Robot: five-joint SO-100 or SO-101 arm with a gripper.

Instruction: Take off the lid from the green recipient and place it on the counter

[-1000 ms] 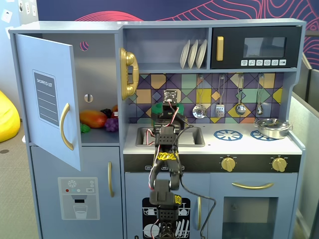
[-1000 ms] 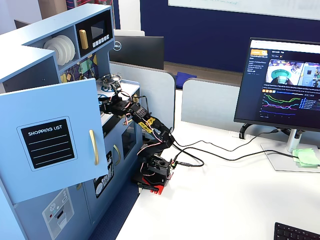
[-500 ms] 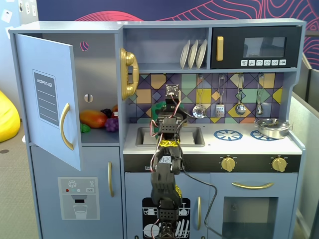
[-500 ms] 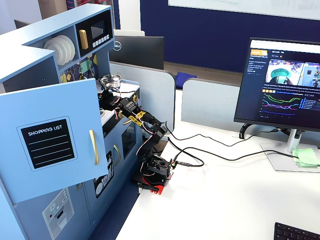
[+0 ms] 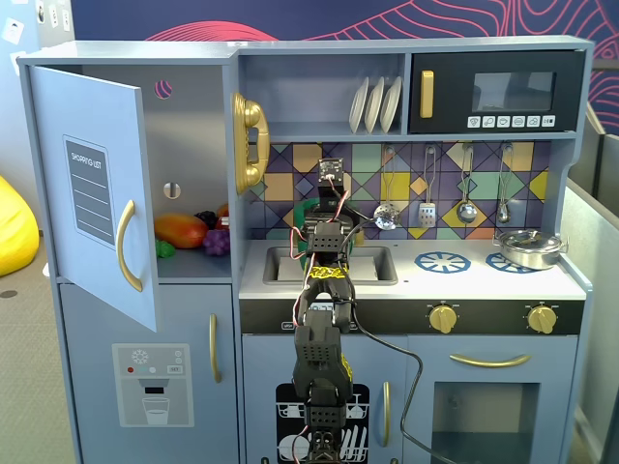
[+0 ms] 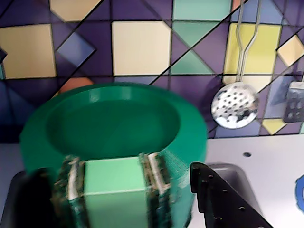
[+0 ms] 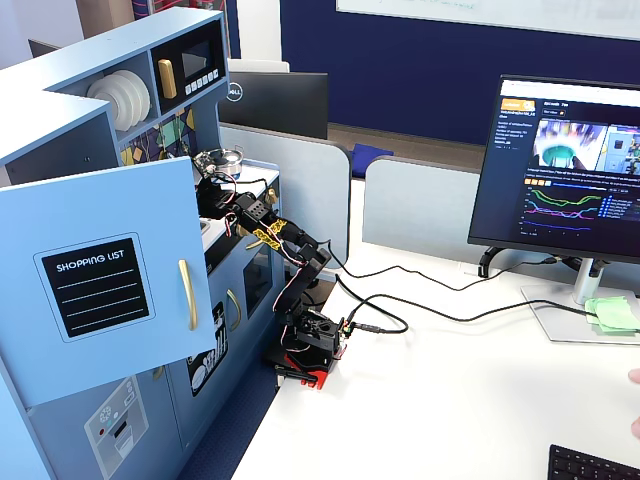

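In a fixed view from the front, an open door [image 5: 92,193] is seen at the left, with toy fruit [image 5: 180,230] on the shelf behind it. Further right, the arm [image 5: 324,309] is raised in front of the sink [image 5: 375,263], so that the pot is partly hidden here. A skimmer [image 5: 386,215] is hung on the tiled wall. The white counter [image 5: 464,280] is extended to the right, and a silver pan [image 5: 527,249] is set on its far burner ring.

Only in the wrist view is the pot [image 6: 190,137] shown up close. It fills the left and middle of the picture, standing before the tiles with its ribbed strip [image 6: 113,192] facing the camera. A sunken green surface is seen within its rim, but it is blurred: whether this is the lid or the pot's inside cannot be told, so the lid cannot be placed. To the right of the strip, one black finger [image 6: 223,199] of the claw [image 6: 199,173] is seen just beside the pot's wall. The other finger is seen blurred at the lower left, so the claw is parted. The skimmer is seen again at the upper right.

In the fixed view from the side, the arm's base [image 7: 310,345] is shown clamped to a white tabletop [image 7: 450,410], with a monitor [image 7: 570,170] at the right.
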